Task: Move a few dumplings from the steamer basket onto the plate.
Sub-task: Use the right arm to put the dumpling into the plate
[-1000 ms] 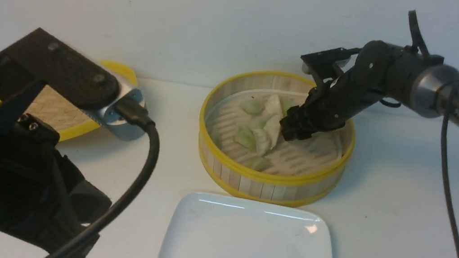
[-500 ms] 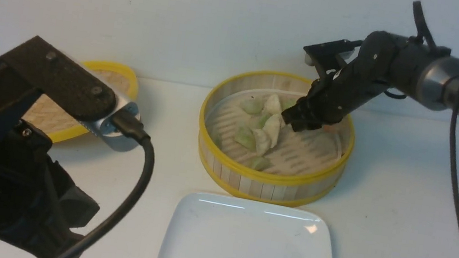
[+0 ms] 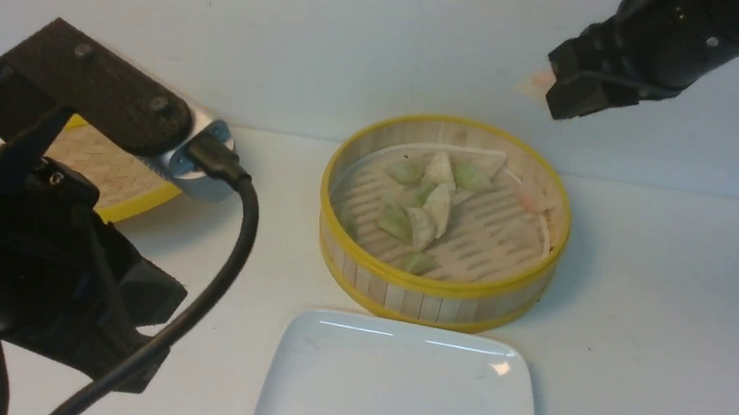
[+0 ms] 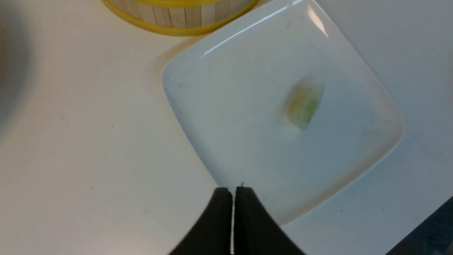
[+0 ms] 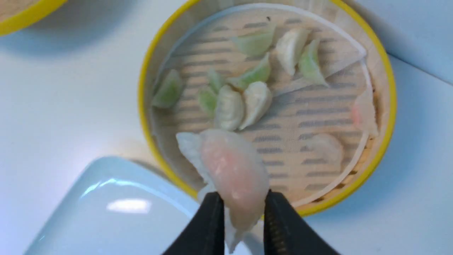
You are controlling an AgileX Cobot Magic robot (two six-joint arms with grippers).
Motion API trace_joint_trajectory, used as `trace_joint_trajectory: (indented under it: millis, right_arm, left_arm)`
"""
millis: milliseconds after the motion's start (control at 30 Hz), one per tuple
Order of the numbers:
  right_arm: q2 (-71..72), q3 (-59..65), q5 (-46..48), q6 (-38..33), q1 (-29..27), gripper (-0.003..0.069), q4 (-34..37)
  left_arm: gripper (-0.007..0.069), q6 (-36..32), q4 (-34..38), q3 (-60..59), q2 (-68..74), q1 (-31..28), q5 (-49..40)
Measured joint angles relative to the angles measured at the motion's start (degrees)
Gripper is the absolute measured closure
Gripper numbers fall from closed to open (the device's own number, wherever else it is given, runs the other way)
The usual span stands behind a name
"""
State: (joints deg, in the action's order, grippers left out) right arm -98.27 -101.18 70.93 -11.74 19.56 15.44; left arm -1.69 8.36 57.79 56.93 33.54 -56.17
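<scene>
Transfer step: you are holding a translucent pinkish dumpling (image 5: 230, 166) in the right gripper (image 5: 243, 198), clamped onto it, above the round bamboo steamer basket (image 3: 431, 286); next comes lowering it onto the glossy white plate (image 3: 344, 379).

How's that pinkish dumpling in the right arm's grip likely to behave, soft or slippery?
Probably soft: the pinkish dumpling bulges out past the right end effector, which pinches only one edge. Its glossy, translucent skin looks slippery, so it could slide out. It seems light, since that narrow pinch alone holds it in the air.
</scene>
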Motion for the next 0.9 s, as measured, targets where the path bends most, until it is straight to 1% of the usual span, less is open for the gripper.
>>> trace_joint_trajectory:
  millis: [33,167,233,267,300,367,467,567,633,700,767,800,833,900]
  right_arm:
    - [3.42,4.78,-0.01,0.0,1.0,0.0533,0.52]
    - [9.67,18.65,-0.05,0.13,5.9,0.0533,2.06]
    - [10.53,28.58,-4.15,0.2,10.13,0.0533,3.01]
    - [10.53,28.58,-4.15,0.2,10.13,0.0533,3.01]
    - [10.27,33.8,-9.11,0.2,12.52,0.0534,3.12]
    - [8.73,40.12,-17.79,0.4,15.58,0.0534,3.12]
    - [5.49,43.8,-27.28,1.11,17.35,0.0534,3.07]
    - [1.64,44.01,-31.83,1.31,17.54,0.0533,3.07]
    - [-0.37,44.01,-33.72,1.31,17.54,0.0516,3.07]
    - [-1.77,44.01,-34.29,0.97,17.54,0.0481,2.94]
    - [-2.3,44.01,-34.54,0.53,17.54,0.0406,2.46]
    - [-2.3,43.95,-34.54,0.46,17.54,0.039,2.36]
    - [-2.18,43.26,-33.8,0.41,17.54,0.0333,1.98]
    - [-1.83,41.51,-32.17,0.41,17.54,0.0254,1.43]
  left_arm:
    - [0.0631,0.0,0.0,0.0,0.0,0.0,0.2]
    - [0.0631,0.0,0.0,0.0,0.0,0.0,1.11]
    - [0.0631,0.0,0.0,0.0,0.0,0.0,1.16]
    - [0.0631,0.0,0.0,0.0,0.0,0.0,1.16]
    - [0.0631,0.0,0.0,0.0,0.0,0.0,1.16]
    - [0.0631,0.0,0.11,0.0,0.0,0.0,1.16]
    - [0.0631,0.0,0.68,0.0,0.0,-0.06,1.22]
    - [0.0631,0.0,1.35,0.0,0.0,-0.06,1.27]
    - [0.0631,0.0,2.11,0.0,0.0,-0.06,1.27]
    - [0.0631,0.0,2.48,0.0,0.0,-0.06,1.27]
    - [0.0631,0.0,2.61,0.0,0.0,-0.06,1.27]
    - [0.0631,0.0,2.61,0.0,0.0,-0.06,1.27]
    - [0.0631,0.0,2.61,0.0,0.0,-0.06,1.27]
    - [0.0631,0.0,2.61,0.0,0.0,-0.06,1.27]
